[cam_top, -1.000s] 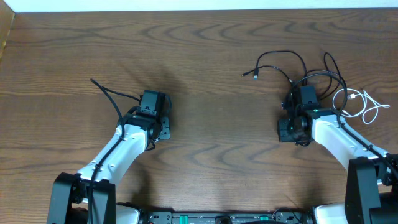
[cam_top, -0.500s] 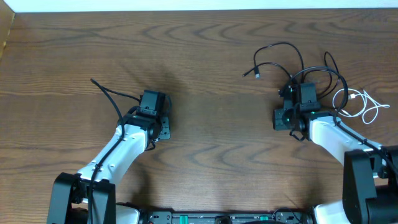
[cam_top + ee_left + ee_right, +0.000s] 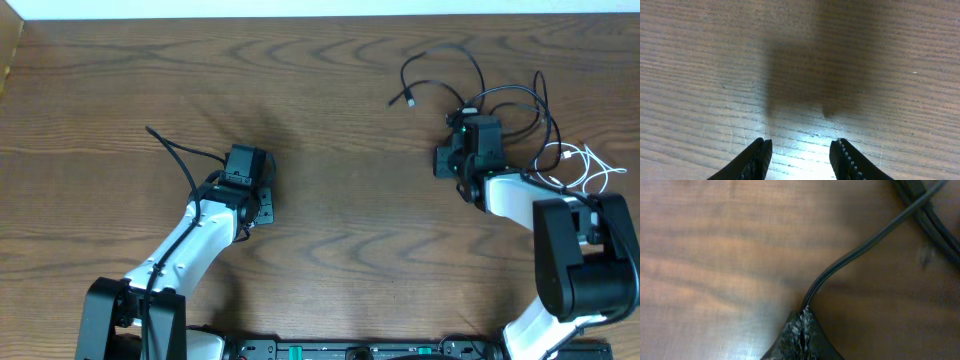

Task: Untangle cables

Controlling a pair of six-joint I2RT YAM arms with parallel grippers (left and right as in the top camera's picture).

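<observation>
Right pincer (image 3: 803, 314) tight on black cord (image 3: 860, 247), white cord (image 3: 590, 170) and tangle (image 3: 935, 227) beside.

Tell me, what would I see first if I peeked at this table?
A loopy tangle of black cords sits at the far right of the table, with a white cord beside it. The right gripper is pinching one black cord, while the left gripper hangs open over bare wood.
</observation>
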